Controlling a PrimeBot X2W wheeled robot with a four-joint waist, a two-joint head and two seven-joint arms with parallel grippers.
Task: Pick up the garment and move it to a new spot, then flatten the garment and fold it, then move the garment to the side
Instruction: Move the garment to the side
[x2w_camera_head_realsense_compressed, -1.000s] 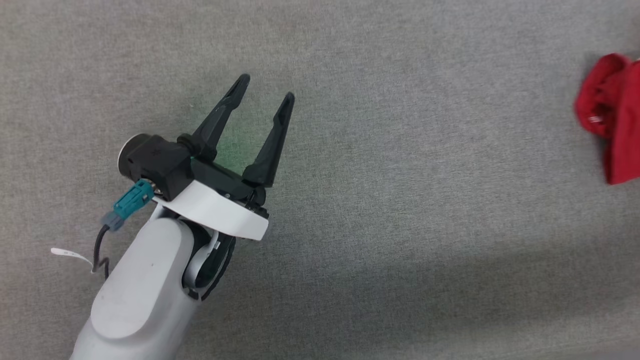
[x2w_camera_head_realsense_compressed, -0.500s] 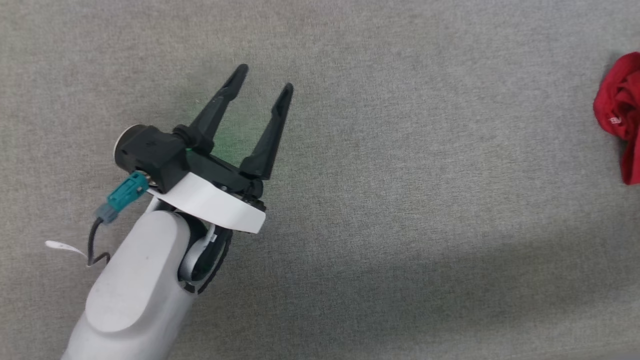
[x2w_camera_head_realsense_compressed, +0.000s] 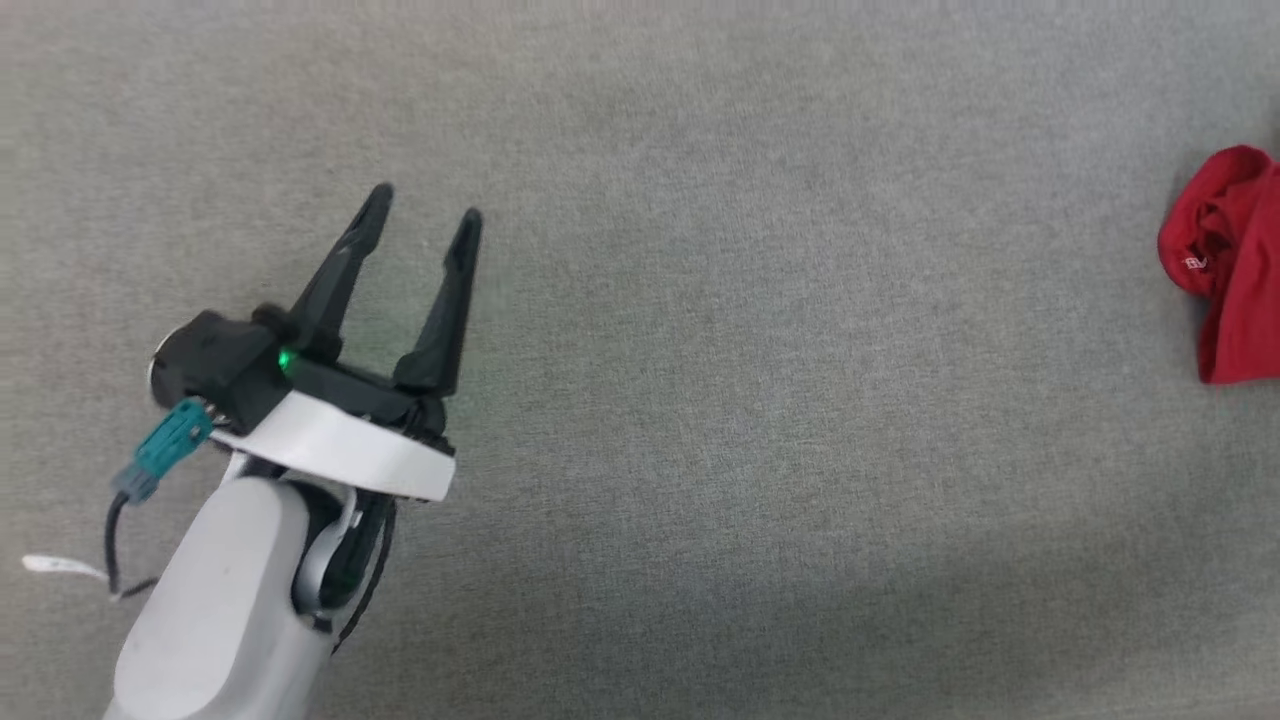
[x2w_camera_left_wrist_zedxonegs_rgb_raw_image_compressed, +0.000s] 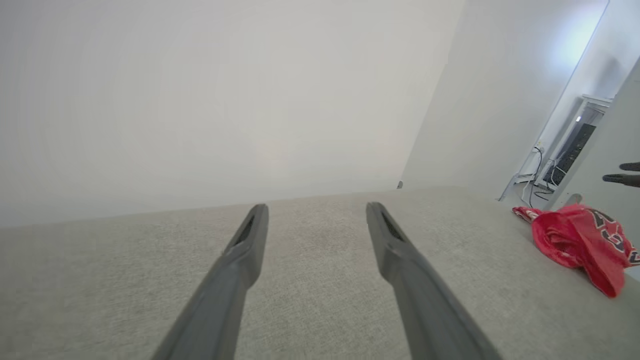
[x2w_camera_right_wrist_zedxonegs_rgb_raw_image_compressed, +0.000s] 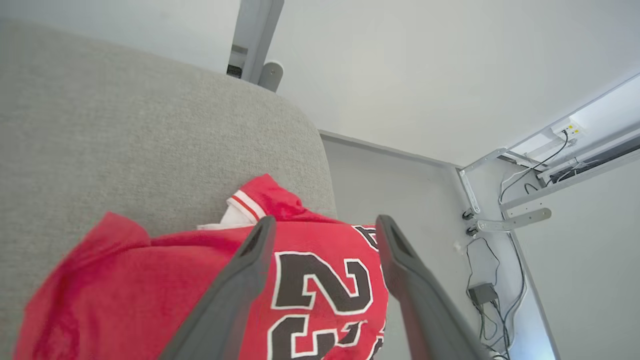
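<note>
We see the shirt (x2w_camera_right_wrist_zedxonegs_rgb_raw_image_compressed: 150, 290) lying crumpled at the right edge of the grey table (x2w_camera_head_realsense_compressed: 700, 300). Our right gripper (x2w_camera_right_wrist_zedxonegs_rgb_raw_image_compressed: 325, 222) hangs just above it with jaws spread. Our left gripper (x2w_camera_head_realsense_compressed: 427, 203), also spread and empty, is well apart.

The left claw (x2w_camera_left_wrist_zedxonegs_rgb_raw_image_compressed: 316, 207) rises from the bottom edge, its two fingers wide apart with nothing between them, over a grey fabric worktop (x2w_camera_left_wrist_zedxonegs_rgb_raw_image_compressed: 125, 280). At the right edge lies the crumpled red garment (x2w_camera_left_wrist_zedxonegs_rgb_raw_image_compressed: 575, 240). Just above it show the dark tips of the right claw (x2w_camera_left_wrist_zedxonegs_rgb_raw_image_compressed: 622, 172).
</note>
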